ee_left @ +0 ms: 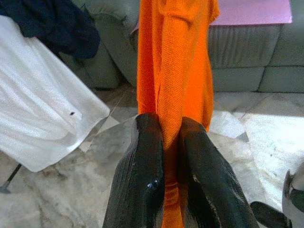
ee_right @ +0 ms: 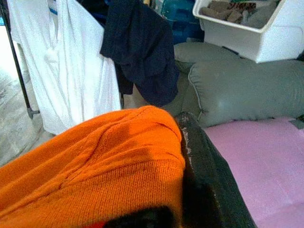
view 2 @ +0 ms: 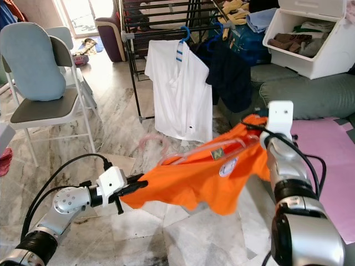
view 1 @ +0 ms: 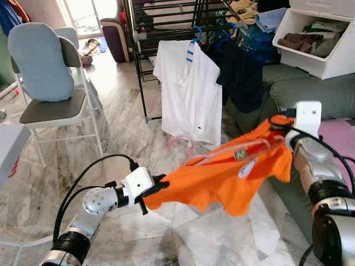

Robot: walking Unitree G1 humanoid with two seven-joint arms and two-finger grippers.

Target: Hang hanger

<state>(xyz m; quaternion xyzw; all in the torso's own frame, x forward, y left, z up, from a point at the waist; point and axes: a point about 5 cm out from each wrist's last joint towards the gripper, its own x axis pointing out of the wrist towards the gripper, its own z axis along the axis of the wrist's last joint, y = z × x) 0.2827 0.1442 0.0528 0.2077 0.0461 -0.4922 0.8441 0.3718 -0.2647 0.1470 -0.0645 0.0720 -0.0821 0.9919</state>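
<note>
Hanger (view 1: 230, 152), pale pink and translucent, sits inside the orange shirt (view 1: 222, 180), visible at the neckline. Garment stretched level between both arms, well short of the drying rack (view 1: 166, 25). Left gripper (view 1: 157, 185) clenched on the shirt's lower edge; the left wrist view shows cloth pinched between the fingers (ee_left: 142, 175). Right gripper (view 1: 280, 130) is at the collar end, cloth bunched over it; cannot tell its grip. Held taut, likely to keep fabric off the floor (view 1: 194, 238). White shirt (view 1: 188, 91) and dark garment (view 1: 241, 75) already hang on the rack.

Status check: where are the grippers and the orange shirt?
Left gripper shut on orange shirt hem. Right gripper at its collar end, jaws hidden. Shirt stretched mid-air, short of rack; white shirt hangs ahead.
</note>
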